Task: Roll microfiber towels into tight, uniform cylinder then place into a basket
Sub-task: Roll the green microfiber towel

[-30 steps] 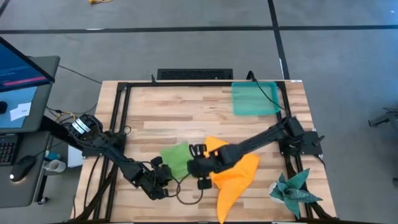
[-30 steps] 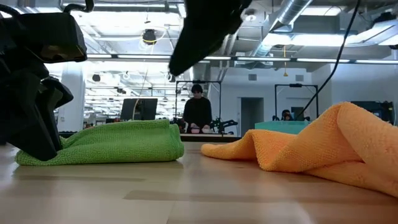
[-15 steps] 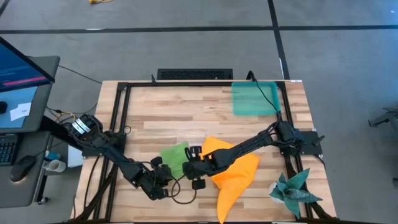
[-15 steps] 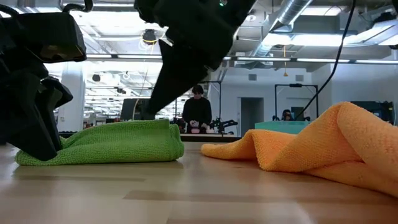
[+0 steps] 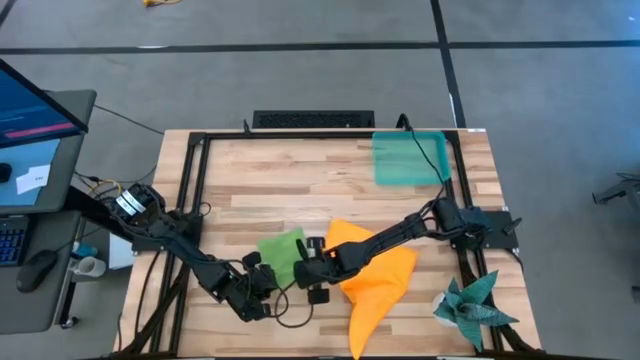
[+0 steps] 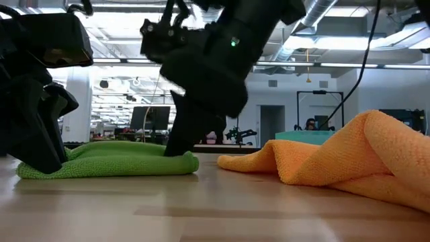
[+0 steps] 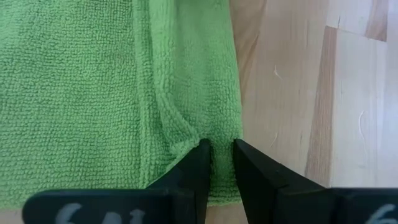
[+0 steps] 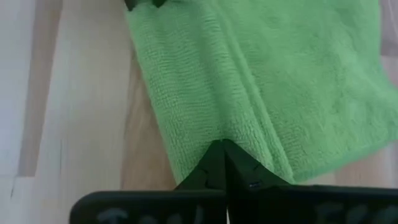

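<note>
The lime green towel (image 5: pixel 281 254) lies flat and folded on the wooden table, near the front middle. My left gripper (image 7: pixel 217 149) is shut on a corner of it, at its left end in the low view (image 6: pixel 40 151). My right gripper (image 8: pixel 222 148) stands shut with its tips on the towel's other end (image 6: pixel 180 144). The orange towel (image 5: pixel 376 278) lies crumpled to the right, under the right arm. The teal basket (image 5: pixel 408 158) sits at the far right. My left gripper pinches a raised pucker of the green towel (image 7: pixel 216 138) between its two fingers, close to a corner and a side edge. The fingers slant down from the near left. The towel stays lying on the table. My right gripper presses its shut fingertips (image 8: pixel 214 158) down on the green towel (image 8: pixel 205 134), next to a fold ridge and close to the towel's edge. The fingers slant down from the table's right side. The cloth under them lies flattened on the table (image 6: pixel 181 156).
A dark teal spiky potted plant stands at the near right corner. A black frame (image 5: pixel 190 180) runs round the table's edges. Bare wood lies between the towels and the basket. A monitor and desk (image 5: pixel 35 120) stand off the left side.
My right gripper has come down and toward the table's left, onto the green towel's right end. That end, which stood puffed up, now lies pressed lower. My left gripper and the orange towel have kept still.
</note>
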